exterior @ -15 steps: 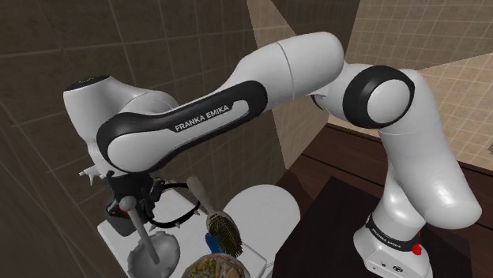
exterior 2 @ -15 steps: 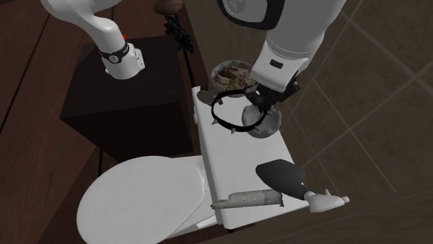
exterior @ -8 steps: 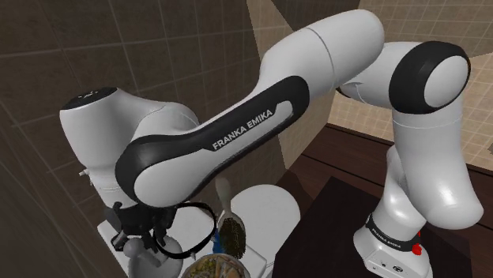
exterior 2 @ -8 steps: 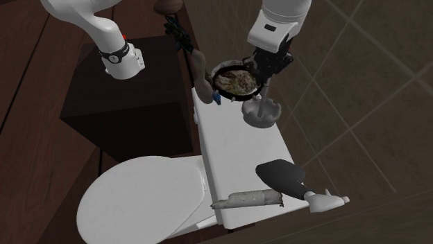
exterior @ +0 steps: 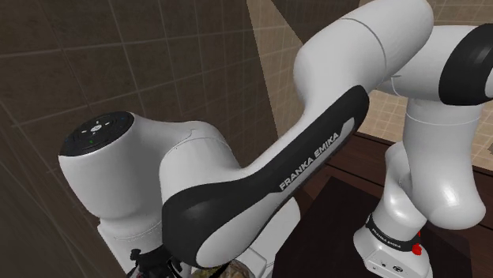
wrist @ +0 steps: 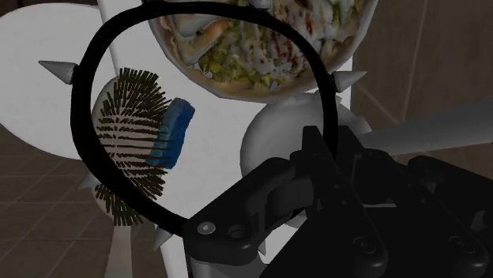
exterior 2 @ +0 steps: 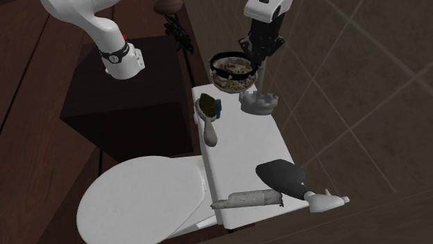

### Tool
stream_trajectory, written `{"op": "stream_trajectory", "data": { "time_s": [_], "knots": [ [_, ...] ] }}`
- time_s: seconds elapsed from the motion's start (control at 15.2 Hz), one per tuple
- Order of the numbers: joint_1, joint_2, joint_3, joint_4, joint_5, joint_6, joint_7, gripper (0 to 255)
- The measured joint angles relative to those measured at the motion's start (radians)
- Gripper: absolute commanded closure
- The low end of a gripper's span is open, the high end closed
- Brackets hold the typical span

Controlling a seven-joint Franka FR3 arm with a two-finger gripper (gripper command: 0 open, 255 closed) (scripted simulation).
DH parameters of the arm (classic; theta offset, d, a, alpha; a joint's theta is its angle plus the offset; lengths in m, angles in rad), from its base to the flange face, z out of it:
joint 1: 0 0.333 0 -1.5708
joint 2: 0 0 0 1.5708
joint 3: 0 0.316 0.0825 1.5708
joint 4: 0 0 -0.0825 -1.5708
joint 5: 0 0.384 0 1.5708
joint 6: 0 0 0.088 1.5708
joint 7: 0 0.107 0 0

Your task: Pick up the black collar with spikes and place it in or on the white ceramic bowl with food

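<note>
Pincer (exterior 2: 259,50) with collar (wrist: 79,118) over bowl (exterior 2: 232,83)

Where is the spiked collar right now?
The collar hangs from the gripper at the rim of the food bowl, upper middle of the second exterior view, just beyond the hairbrush on the white tank lid.

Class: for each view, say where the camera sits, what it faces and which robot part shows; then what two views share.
Shoulder: beside the stand, facing the tiled wall; arm close up.
Second exterior: high, looking down on the tank; base, gripper.
Wrist: on the hand, facing the bowl; gripper holding the collar.
Shared: second exterior and wrist show bowl, collar, brush.
</note>
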Motion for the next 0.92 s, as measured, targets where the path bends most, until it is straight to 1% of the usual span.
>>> {"op": "stream_trajectory", "data": {
  "time_s": [0.07,0.13,0.2,0.33,0.53,0.59,0.66,0.73,0.79,0.92],
  "knots": [
    [-0.003,-0.004,0.012,-0.007,-0.022,0.004,0.010,255],
    [-0.014,-0.009,0.024,-0.024,-0.030,0.017,0.012,255],
    [-0.016,0.001,0.034,-0.013,-0.036,0.008,0.025,255],
    [-0.033,0.002,0.055,-0.029,-0.050,0.030,0.040,255],
    [-0.054,0.011,0.085,-0.018,-0.081,0.006,0.062,255],
    [-0.063,0.005,0.095,-0.029,-0.089,0.017,0.071,255],
    [-0.083,-0.004,0.106,-0.060,-0.083,0.062,0.060,255],
    [-0.093,-0.004,0.116,-0.068,-0.076,0.083,0.065,255],
    [-0.094,-0.001,0.120,-0.061,-0.079,0.069,0.074,255],
    [-0.107,-0.019,0.131,-0.096,-0.088,0.111,0.087,255]
  ]
}}
